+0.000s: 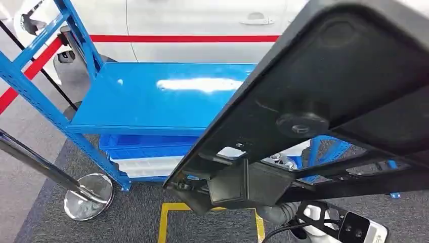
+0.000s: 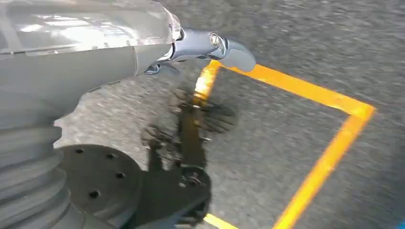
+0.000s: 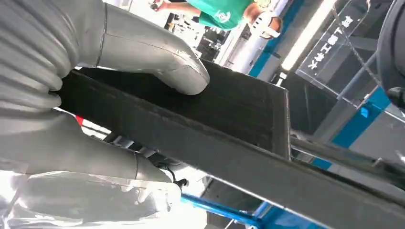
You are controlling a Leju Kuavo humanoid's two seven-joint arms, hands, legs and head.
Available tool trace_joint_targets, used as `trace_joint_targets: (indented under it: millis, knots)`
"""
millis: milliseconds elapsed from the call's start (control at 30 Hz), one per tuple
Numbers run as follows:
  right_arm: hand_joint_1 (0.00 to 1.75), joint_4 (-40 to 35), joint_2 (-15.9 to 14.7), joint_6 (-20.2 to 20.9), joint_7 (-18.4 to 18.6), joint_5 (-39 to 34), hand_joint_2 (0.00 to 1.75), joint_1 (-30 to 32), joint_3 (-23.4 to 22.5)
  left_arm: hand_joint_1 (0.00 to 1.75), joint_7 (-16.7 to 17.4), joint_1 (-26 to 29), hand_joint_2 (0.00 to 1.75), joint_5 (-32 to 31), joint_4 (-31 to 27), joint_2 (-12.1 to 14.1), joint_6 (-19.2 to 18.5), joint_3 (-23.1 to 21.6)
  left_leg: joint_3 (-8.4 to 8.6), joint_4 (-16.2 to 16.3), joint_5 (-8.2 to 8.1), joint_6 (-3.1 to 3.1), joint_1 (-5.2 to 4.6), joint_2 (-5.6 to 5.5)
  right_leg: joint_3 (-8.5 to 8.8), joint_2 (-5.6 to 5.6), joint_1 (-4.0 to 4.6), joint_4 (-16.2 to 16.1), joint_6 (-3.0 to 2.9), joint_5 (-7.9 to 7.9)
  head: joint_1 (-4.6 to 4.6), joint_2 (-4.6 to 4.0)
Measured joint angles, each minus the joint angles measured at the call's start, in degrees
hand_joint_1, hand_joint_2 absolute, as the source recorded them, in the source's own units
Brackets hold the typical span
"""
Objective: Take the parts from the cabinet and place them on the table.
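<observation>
Black part (image 3: 229,138) gripped in right hand (image 3: 95,95), thumb on top, raised above blue cabinet shelf (image 1: 152,96). Left hand (image 2: 143,43) hanging over carpet, seemingly holding nothing; blurred, cannot tell.

Large black part (image 1: 349,96), matte. Glossy bright blue shelf (image 1: 157,96) on a blue frame, blue and white bins (image 1: 146,154) beneath. Speckled dark grey carpet (image 1: 131,217) marked with a yellow square outline (image 1: 163,223). White car body (image 1: 202,20) behind a red band (image 1: 182,38). Shiny chrome post base (image 1: 88,196). Pale grey right hand (image 3: 143,52); grey and silver left hand (image 2: 210,47).
</observation>
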Motion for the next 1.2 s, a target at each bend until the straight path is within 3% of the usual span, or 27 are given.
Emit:
trace_joint_targets:
  millis: [33,67,133,167,200,233,267,300,333,367,400,500,533,567,633,667,700,733,800,833,867,900,933,1033,1067,1133,1200]
  knots:
    - [1.71,-0.02,-0.07,-0.13,0.00,-0.02,1.75,-0.02,0.00,0.00,0.86,0.06,1.75,-0.11,0.02,0.13,0.57,0.00,-0.60,0.68,-1.33,-0.20,0.18,0.03,-0.66,-0.30,-0.18,-0.12,-0.61,0.82,-0.02,0.00]
    - [1.71,-0.02,-0.15,-0.33,0.00,-0.02,1.75,0.15,0.00,0.00,1.58,0.23,1.75,-0.18,0.02,0.22,0.99,0.00,-1.47,2.97,-4.91,-0.37,0.19,0.04,-1.55,-0.29,-0.15,-0.15,-1.06,1.54,0.00,0.00]
    - [1.71,0.00,-0.48,-0.46,-0.04,-0.15,1.75,0.36,-0.02,0.00,2.28,0.26,1.75,-0.24,0.02,0.35,1.49,0.00,-3.60,10.76,-11.46,-0.60,0.27,0.06,-3.27,-0.34,0.12,-0.12,-1.29,2.82,-0.02,0.00]
    - [1.71,0.04,-0.72,-0.33,-0.07,-0.30,1.75,0.38,-0.02,0.00,2.52,0.26,1.75,-0.24,0.00,0.40,1.69,0.00,-4.29,14.86,-13.51,-0.62,0.25,0.06,-4.25,-0.34,0.34,-0.04,-1.37,3.54,-0.02,0.00]
    - [1.71,0.09,-0.94,-0.05,-0.07,-0.59,1.75,0.39,-0.06,0.00,2.63,0.26,1.75,-0.22,0.02,0.53,1.86,0.00,-4.15,17.27,-13.69,-0.52,0.24,0.05,-5.24,-0.35,0.54,0.01,-1.38,4.24,-0.02,0.00]
    - [1.71,0.13,-1.14,0.34,-0.07,-1.00,1.75,0.38,-0.15,0.00,2.76,0.28,1.75,-0.11,0.00,0.57,1.99,0.00,-2.96,17.28,-12.41,-0.28,0.19,0.05,-6.10,-0.35,0.71,0.03,-1.38,4.89,-0.02,0.00]
    - [1.71,0.20,-1.27,0.72,-0.07,-1.49,1.75,0.35,-0.22,0.00,2.78,0.28,1.75,-0.04,0.00,0.64,1.99,0.02,-0.61,15.17,-10.29,0.08,0.01,0.05,-6.91,-0.36,0.88,0.05,-1.37,5.54,-0.02,0.00]
    - [1.71,0.22,-1.36,0.96,-0.07,-1.79,1.75,0.29,-0.26,0.00,2.78,0.25,1.75,0.04,0.00,0.64,1.99,0.02,2.52,11.55,-8.48,0.60,-0.25,0.05,-7.53,-0.36,1.04,0.04,-1.35,6.15,-0.02,0.00]
    - [1.71,0.26,-1.42,1.11,-0.07,-2.21,1.75,0.06,-0.31,0.00,2.76,0.15,1.75,0.11,0.00,0.70,1.99,0.02,6.82,6.22,-7.96,1.43,-0.69,0.06,-8.05,-0.35,1.14,0.03,-1.30,6.82,-0.02,0.00]
    - [1.71,0.26,-1.47,1.09,-0.07,-2.56,1.75,-0.25,-0.39,0.00,2.74,-0.09,1.75,0.11,-0.15,1.19,2.02,0.02,10.40,1.09,-10.04,2.41,-1.19,0.17,-8.22,-0.50,1.07,0.09,-1.14,7.31,-0.02,0.00]
    - [1.71,0.28,-1.58,0.90,-0.07,-3.00,1.75,-0.63,-0.57,0.00,2.67,-0.27,1.75,0.17,-0.15,1.05,2.04,0.02,12.06,-2.10,-10.72,2.26,-1.24,0.33,-8.28,-0.59,1.12,0.09,-0.73,7.80,0.00,0.00]
    - [1.71,0.65,-1.94,-0.02,-0.05,-4.74,1.75,-1.67,-0.70,0.00,2.59,-0.43,1.75,0.20,-0.15,1.18,2.17,0.02,10.93,-2.09,-9.13,2.95,-1.72,0.27,-8.06,-0.92,0.59,-0.86,0.40,9.70,-0.02,0.00]
    - [1.71,0.79,-2.41,-0.35,-0.02,-5.58,1.75,-1.92,-0.77,0.00,2.59,-0.28,1.75,0.15,-0.15,1.16,2.19,0.02,10.57,-2.80,-7.76,3.14,-1.14,0.48,-8.37,-0.76,0.56,-0.56,0.82,9.31,-0.04,0.00]
    - [1.71,0.83,-2.78,-0.57,0.00,-6.21,1.75,-2.02,-0.77,0.00,2.65,-0.23,1.75,0.09,-0.15,1.12,2.19,0.02,9.76,-2.81,-6.99,3.46,-1.19,0.59,-9.08,-0.48,0.48,0.63,1.13,6.42,-0.04,0.00]
    - [1.71,0.92,-3.87,-1.18,0.00,-7.08,1.75,-2.17,-0.79,0.00,2.76,-0.20,1.75,-0.31,-0.15,1.12,2.23,0.02,7.78,-2.78,-5.46,3.77,-1.15,0.63,-11.29,-0.48,0.20,8.37,1.57,-1.45,-0.02,0.00]
    - [1.71,0.92,-4.18,-1.47,0.00,-7.13,1.75,-2.15,-0.79,0.00,2.78,-0.21,1.75,-0.35,-0.15,1.12,2.21,0.02,6.90,-2.70,-4.71,3.73,-1.15,0.63,-12.44,-0.47,0.04,12.99,1.82,-3.94,-0.04,0.00]
    - [1.71,0.94,-4.48,-1.90,-0.02,-7.13,1.75,-2.07,-0.79,0.00,2.78,-0.20,1.75,-0.42,-0.15,1.10,2.21,0.00,5.78,-2.58,-3.93,3.62,-1.13,0.66,-12.94,-0.48,-0.09,16.50,2.07,-4.68,-0.02,0.00]
    - [1.71,1.05,-4.92,-2.34,-0.04,-6.82,1.75,-1.98,-0.79,0.00,2.78,-0.13,1.75,-0.46,-0.15,1.01,2.21,0.00,4.64,-2.47,-3.20,3.43,-1.05,0.69,-12.34,-0.49,-0.24,18.01,2.30,-3.14,-0.02,0.00]
    - [1.71,1.18,-5.47,-3.00,-0.07,-5.61,1.75,-1.92,-0.79,0.00,2.78,-0.05,1.75,-0.48,-0.15,0.79,2.26,0.02,2.72,-1.92,-2.13,2.96,-0.78,0.72,-7.82,-0.49,-0.59,13.98,2.64,1.18,-0.04,0.00]
    - [1.71,1.27,-5.79,-2.97,-0.07,-5.33,1.75,-1.92,-0.79,0.00,2.85,-0.04,1.75,-0.39,-0.15,0.75,2.52,0.02,1.84,-1.38,-1.81,2.65,-0.58,0.71,-4.15,-0.50,-0.74,9.32,2.81,2.03,-0.04,0.00]
    - [1.71,1.29,-6.12,-2.78,-0.07,-5.18,1.75,-1.97,-0.79,0.00,2.94,-0.06,1.75,-0.22,-0.17,0.70,2.82,0.02,1.19,-0.65,-1.62,2.35,-0.58,0.68,-0.15,-0.44,-0.98,3.88,2.94,0.52,-0.04,0.00]
    - [1.71,1.33,-6.23,-2.69,-0.07,-5.05,1.75,-2.06,-0.76,0.00,2.94,-0.05,1.75,-0.07,-0.17,0.66,2.96,0.02,0.45,0.00,-1.64,1.97,-0.70,0.58,2.15,-0.21,-0.35,0.00,2.49,-1.55,-0.04,0.00]
    - [1.71,1.44,-6.42,-2.69,-0.09,-5.18,1.75,-2.19,-0.74,0.00,3.07,0.02,1.75,0.13,-0.17,0.64,3.17,0.02,0.23,0.06,-1.35,1.53,-0.79,0.59,1.64,-0.19,-0.28,-0.07,1.54,-1.96,-0.07,0.00]
    - [1.71,2.12,-7.00,-2.67,-0.09,-6.80,1.75,-3.23,-0.61,0.00,3.88,0.17,1.75,0.22,-0.17,0.64,3.57,0.02,-0.09,-0.07,-0.38,0.34,-0.39,0.58,1.02,-0.32,-0.26,-0.39,-0.36,-0.78,-0.07,0.00]
    - [1.71,2.32,-7.19,-2.62,-0.09,-7.43,1.75,-3.96,-0.57,0.00,4.09,0.29,1.75,0.28,-0.17,0.59,3.70,0.04,-0.62,1.10,-1.99,0.09,-0.25,0.51,0.73,-0.55,-0.28,-0.39,-0.82,-0.35,-0.07,0.00]
    - [1.71,2.64,-7.48,-2.51,-0.09,-8.37,1.75,-4.72,-0.57,0.00,4.49,0.27,1.75,0.28,-0.17,0.48,3.79,0.04,-3.31,8.69,-8.28,-0.38,-0.13,0.49,-0.35,-0.55,-0.10,-0.35,-1.32,0.54,-0.07,0.00]
    - [1.71,2.97,-7.72,-2.45,-0.09,-8.59,1.75,-4.81,-0.57,0.00,4.68,0.29,1.75,0.28,-0.17,0.48,3.87,0.04,-5.56,15.66,-11.47,-0.59,-0.11,0.50,-1.22,-0.55,0.13,-0.24,-1.40,1.15,-0.07,0.00]
